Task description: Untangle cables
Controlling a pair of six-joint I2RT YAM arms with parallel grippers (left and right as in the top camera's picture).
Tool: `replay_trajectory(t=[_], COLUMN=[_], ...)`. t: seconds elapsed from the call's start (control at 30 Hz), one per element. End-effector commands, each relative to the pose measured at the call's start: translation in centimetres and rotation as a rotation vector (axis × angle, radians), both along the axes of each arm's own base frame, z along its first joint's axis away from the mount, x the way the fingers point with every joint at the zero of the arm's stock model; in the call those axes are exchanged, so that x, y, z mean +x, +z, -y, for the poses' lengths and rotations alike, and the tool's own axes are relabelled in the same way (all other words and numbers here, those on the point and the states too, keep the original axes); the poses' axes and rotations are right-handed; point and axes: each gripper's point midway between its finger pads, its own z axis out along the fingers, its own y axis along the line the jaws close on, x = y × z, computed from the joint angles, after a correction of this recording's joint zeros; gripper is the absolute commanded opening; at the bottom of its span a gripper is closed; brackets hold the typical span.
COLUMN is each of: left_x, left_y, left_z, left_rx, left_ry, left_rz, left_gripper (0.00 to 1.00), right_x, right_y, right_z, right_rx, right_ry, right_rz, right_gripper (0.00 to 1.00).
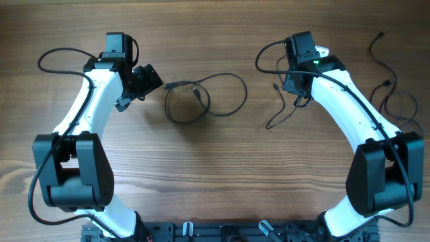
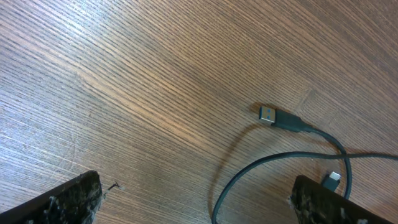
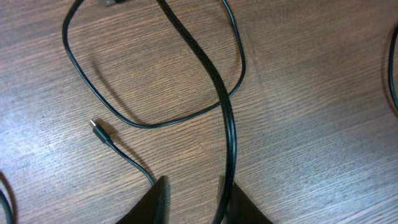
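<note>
A black cable (image 1: pixel 176 85) lies in loose loops at the table's middle. My left gripper (image 1: pixel 144 84) hovers just left of it, open wide. The left wrist view shows its silver USB plug (image 2: pixel 268 114) and a small plug (image 2: pixel 333 180) by the right finger, with the cable curving between the fingers (image 2: pixel 68 202). My right gripper (image 3: pixel 198 183) stands over a second thin cable (image 1: pixel 282 114), jaws apart. A thicker black cable (image 3: pixel 214 81) runs between them along the right finger (image 3: pixel 245 208). A thin cable with a tiny plug (image 3: pixel 102 134) ends at the left finger.
More thin black cables (image 1: pixel 390 84) lie spread at the far right of the wooden table, beside the right arm. A thin loop (image 3: pixel 149 124) crosses under the thicker cable in the right wrist view. Thick black cords hang off both arms.
</note>
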Motion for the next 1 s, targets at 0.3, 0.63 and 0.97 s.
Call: replay_trajectory(t=[0.3, 0.63, 0.97], left_x=[0.0, 0.0, 0.0], left_y=[-0.4, -0.4, -0.4], left_z=[-0.3, -0.3, -0.3], left_rx=[0.013, 0.013, 0.013], left_ry=[0.019, 0.019, 0.019], left_rz=[-0.008, -0.008, -0.008], left_gripper=[1.0, 1.0, 1.0], right_x=[2.9, 1.1, 0.2], right_y=[0.2, -0.7, -2.5], right_z=[-0.3, -9.1, -10.5], right_rx=[-0.104, 0.143, 0.118], right_ry=[0.229, 0.977, 1.278], right_rz=[0.045, -0.009, -0.036], right_gripper=[0.96, 0.7, 0.41])
